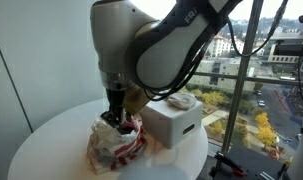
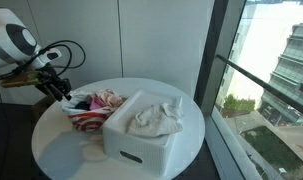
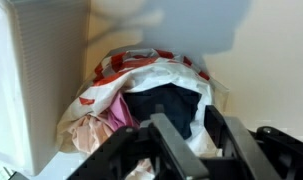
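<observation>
By the window (image 2: 261, 60), a round white table (image 2: 51, 150) bears a white box (image 2: 131, 148) just beside a red-and-white bag (image 1: 116, 150). The gripper (image 1: 116, 118) hangs at the bag's mouth above a dark garment (image 3: 166, 100); its fingers are about half open.

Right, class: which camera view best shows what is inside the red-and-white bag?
The wrist view: it looks into the open bag, showing dark blue cloth and pink cloth. In both exterior views the bag shows mostly from outside, with the gripper at its top.
</observation>
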Motion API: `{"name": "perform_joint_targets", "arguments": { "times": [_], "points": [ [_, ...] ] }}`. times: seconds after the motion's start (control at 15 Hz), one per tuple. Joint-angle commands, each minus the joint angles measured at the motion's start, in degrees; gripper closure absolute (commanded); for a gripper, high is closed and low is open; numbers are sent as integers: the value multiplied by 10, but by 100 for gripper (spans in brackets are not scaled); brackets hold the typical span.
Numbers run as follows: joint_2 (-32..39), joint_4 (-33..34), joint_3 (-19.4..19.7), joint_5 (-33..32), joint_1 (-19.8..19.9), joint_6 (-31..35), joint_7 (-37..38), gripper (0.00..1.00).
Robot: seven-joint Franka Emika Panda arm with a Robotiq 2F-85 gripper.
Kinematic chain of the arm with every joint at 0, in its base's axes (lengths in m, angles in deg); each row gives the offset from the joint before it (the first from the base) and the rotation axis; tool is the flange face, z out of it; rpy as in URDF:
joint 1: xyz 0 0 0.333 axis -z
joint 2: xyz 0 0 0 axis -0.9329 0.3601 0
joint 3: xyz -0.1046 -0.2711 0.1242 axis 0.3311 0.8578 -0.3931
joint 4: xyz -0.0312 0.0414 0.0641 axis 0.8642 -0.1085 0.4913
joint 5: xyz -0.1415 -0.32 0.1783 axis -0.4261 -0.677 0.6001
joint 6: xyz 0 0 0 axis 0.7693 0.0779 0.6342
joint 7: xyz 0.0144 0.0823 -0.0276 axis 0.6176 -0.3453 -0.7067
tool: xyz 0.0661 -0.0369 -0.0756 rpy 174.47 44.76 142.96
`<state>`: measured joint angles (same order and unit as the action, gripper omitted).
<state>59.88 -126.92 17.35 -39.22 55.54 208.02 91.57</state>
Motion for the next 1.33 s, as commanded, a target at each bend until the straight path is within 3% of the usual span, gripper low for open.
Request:
{"name": "perform_joint_targets", "arguments": {
  "times": [0.0,0.2,0.53,0.93,1.27],
  "points": [
    [-125,-57,-4,15,25,-33,58,21],
    [-196,-82,22,75,54,-59,40,1],
    [-257,-89,73,98,149,-66,25,0],
    [-233,-69,133,97,244,-81,-33,0],
    [-156,-41,177,114,267,-37,-104,0]
  ]
}}
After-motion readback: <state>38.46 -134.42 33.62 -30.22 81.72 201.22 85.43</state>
